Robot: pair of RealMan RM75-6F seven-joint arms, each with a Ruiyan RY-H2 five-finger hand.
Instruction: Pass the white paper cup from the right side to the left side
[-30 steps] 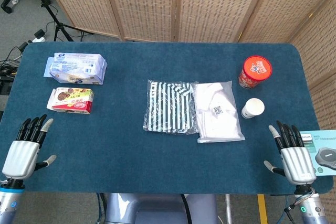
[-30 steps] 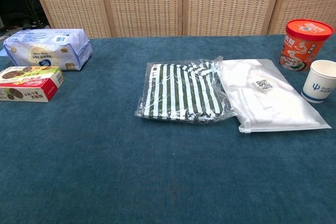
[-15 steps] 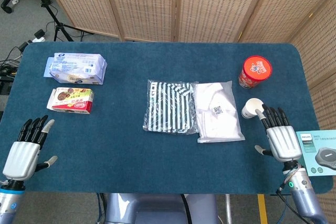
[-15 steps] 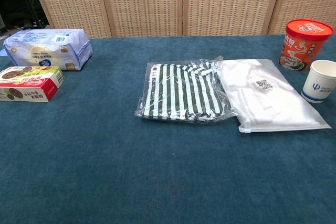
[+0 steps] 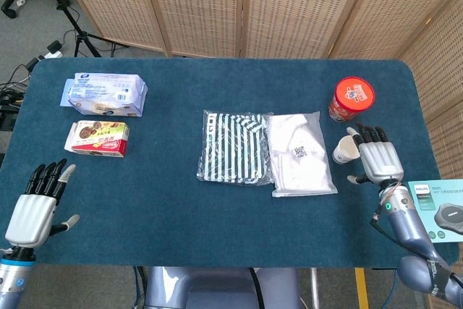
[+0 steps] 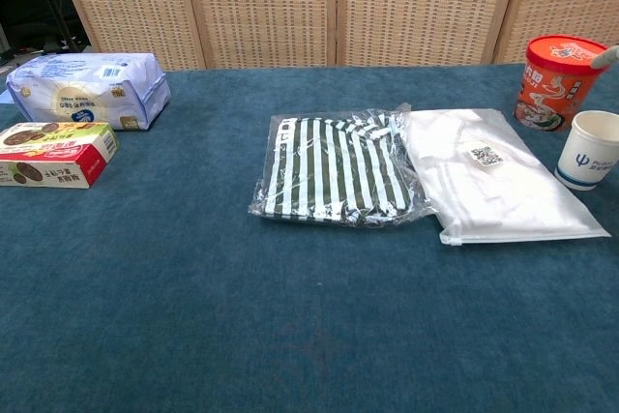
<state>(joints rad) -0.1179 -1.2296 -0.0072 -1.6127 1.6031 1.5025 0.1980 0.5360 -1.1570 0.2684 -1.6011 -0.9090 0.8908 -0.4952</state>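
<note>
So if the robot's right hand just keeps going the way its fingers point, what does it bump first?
Probably the white paper cup. The right hand already has its fingertips at the cup's rim. The red tub comes after; depth is hard to judge.

White paper cup (image 6: 590,149) beside red tub (image 6: 554,80)

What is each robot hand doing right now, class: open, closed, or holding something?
Left robot hand: open, holding nothing.
Right robot hand: open, fingers spread beside the white paper cup, not gripping it yet.
</note>
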